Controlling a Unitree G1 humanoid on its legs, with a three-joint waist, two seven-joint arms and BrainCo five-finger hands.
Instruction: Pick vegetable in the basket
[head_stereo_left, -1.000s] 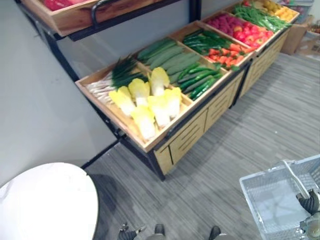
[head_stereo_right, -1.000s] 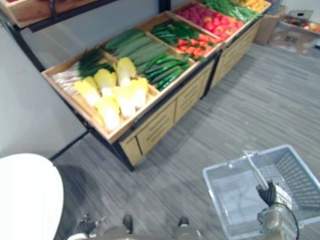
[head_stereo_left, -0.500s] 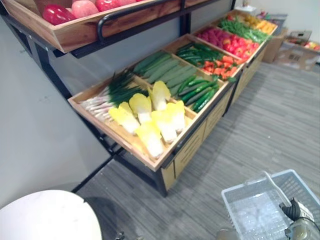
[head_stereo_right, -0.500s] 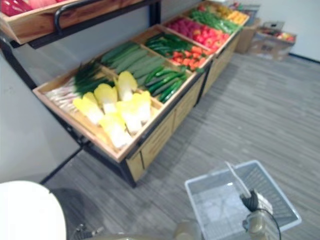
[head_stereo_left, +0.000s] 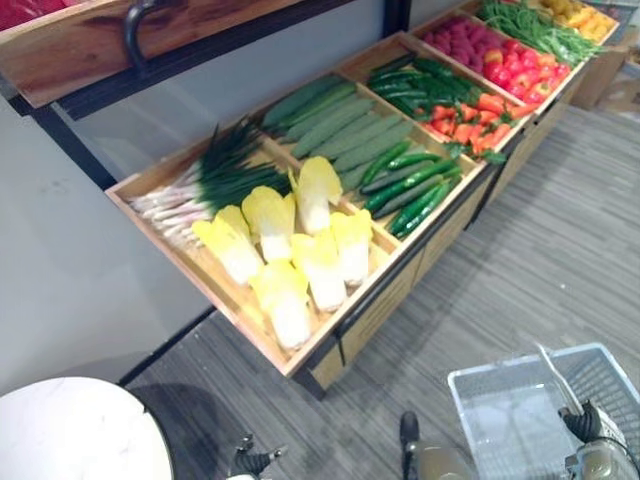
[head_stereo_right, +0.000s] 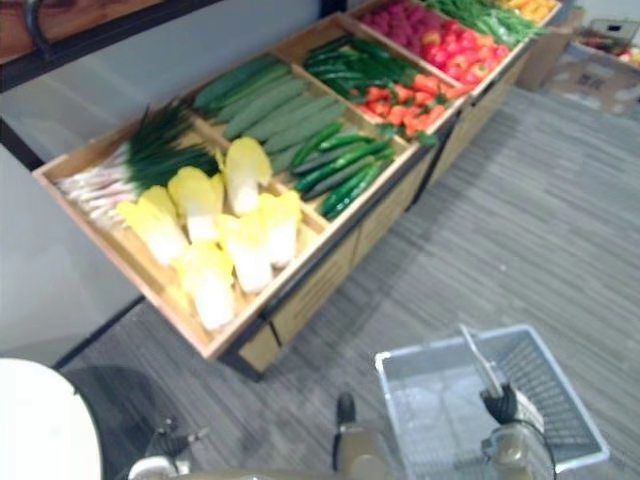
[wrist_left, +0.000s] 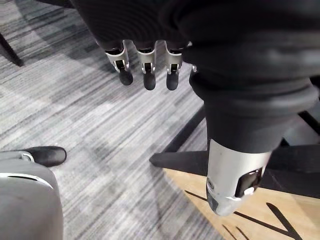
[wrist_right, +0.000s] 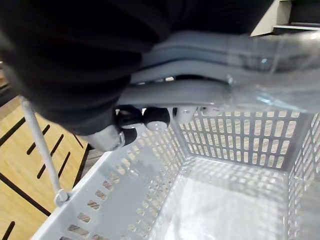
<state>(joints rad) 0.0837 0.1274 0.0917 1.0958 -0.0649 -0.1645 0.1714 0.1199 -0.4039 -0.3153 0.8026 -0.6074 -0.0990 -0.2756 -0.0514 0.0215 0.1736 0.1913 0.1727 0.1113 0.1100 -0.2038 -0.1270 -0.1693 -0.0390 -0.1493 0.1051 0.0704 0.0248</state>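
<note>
Vegetables sorted in the compartments of a slanted wooden stand (head_stereo_left: 215, 292): napa cabbages (head_stereo_left: 290, 265) at the near front corner, scallions (head_stereo_left: 205, 180) along the back edge behind them, dark cucumbers (head_stereo_left: 410, 185) at the front edge next along, pale green gourds (head_stereo_left: 330, 115) behind those, red and orange produce (head_stereo_left: 490, 85) farther down. Above the back edge, a wooden upper shelf (head_stereo_left: 80, 45). Behind, a grey wall (head_stereo_left: 60, 260). Underfoot, grey striped carpet (head_stereo_left: 570, 220), wide open along the stand's front edge. White round table (head_stereo_left: 70, 435) near the stand's close end. White mesh basket (head_stereo_right: 445, 344) out over the carpet, off the front edge, well apart from the cabbages. Right hand (head_stereo_right: 500, 405) clenched round the basket's handle (head_stereo_right: 475, 355). Left hand (wrist_left: 145, 67) low over the carpet, fingers slack and straight.
</note>
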